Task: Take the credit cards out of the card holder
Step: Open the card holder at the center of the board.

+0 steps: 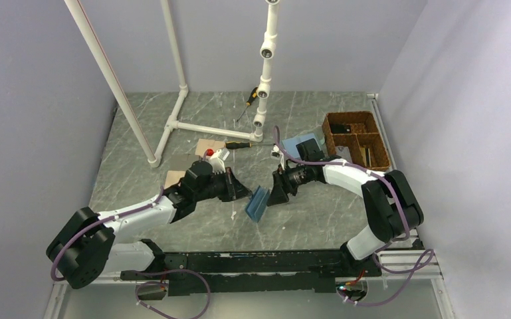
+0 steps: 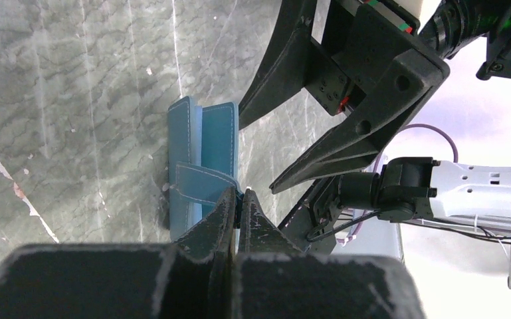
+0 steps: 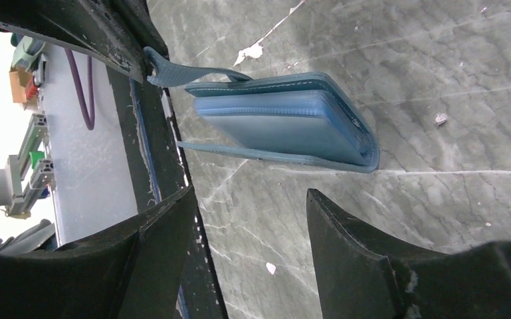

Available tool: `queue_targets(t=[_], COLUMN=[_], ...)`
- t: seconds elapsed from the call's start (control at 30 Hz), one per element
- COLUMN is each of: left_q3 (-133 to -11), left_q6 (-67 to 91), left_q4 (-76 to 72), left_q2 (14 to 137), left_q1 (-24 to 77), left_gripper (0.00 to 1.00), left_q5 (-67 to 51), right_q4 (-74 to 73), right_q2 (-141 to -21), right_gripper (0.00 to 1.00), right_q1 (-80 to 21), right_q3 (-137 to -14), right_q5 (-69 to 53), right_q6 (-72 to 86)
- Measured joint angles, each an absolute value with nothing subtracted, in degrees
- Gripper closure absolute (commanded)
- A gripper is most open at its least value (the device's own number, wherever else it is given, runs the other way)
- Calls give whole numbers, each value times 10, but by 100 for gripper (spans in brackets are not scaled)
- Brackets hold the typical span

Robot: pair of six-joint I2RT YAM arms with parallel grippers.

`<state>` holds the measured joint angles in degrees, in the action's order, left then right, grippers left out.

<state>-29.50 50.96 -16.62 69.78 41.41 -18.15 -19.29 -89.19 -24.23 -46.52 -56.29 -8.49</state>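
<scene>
The card holder [image 1: 258, 203], a dark teal-blue bifold, is folded shut and hangs above the marble table between my two grippers. My left gripper [image 2: 240, 198] is shut on its strap [image 3: 173, 70], pinching the tab at the holder's [image 2: 203, 146] near edge. My right gripper [image 3: 249, 196] is open just short of the holder [image 3: 286, 123], with only bare table between its fingers. In the left wrist view the right gripper [image 2: 256, 156] stands spread beside the holder. In the top view the left gripper [image 1: 239, 191] and right gripper [image 1: 279, 191] flank it. The credit cards are hidden.
A brown compartment basket [image 1: 355, 136] stands at the back right, a paler blue folder [image 1: 302, 145] next to it. Tan blocks [image 1: 176, 178] lie behind the left arm. A screwdriver [image 1: 239, 144] and a white pipe frame [image 1: 179, 123] sit further back.
</scene>
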Motion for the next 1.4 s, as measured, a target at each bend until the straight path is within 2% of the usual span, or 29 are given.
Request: queue_targets(t=[0.37, 0.57, 0.97, 1.4], left_q3=[-283, -273, -264, -253], left_q6=[515, 519, 531, 544], left_q4=[-171, -185, -203, -219], left_q2=[673, 671, 662, 661], left_q1=[413, 413, 411, 403], left_gripper=[100, 100, 100, 100], left_q5=[-181, -181, -176, -170], right_q4=[-190, -187, -174, -165], right_q2=[-908, -920, -933, -958], right_gripper=[27, 18, 17, 19], right_q1=[-243, -243, -243, -243], right_q3=[-472, -478, -480, -492], right_q5=[-579, -589, -583, -509], right_q6=[-57, -42, -6, 30])
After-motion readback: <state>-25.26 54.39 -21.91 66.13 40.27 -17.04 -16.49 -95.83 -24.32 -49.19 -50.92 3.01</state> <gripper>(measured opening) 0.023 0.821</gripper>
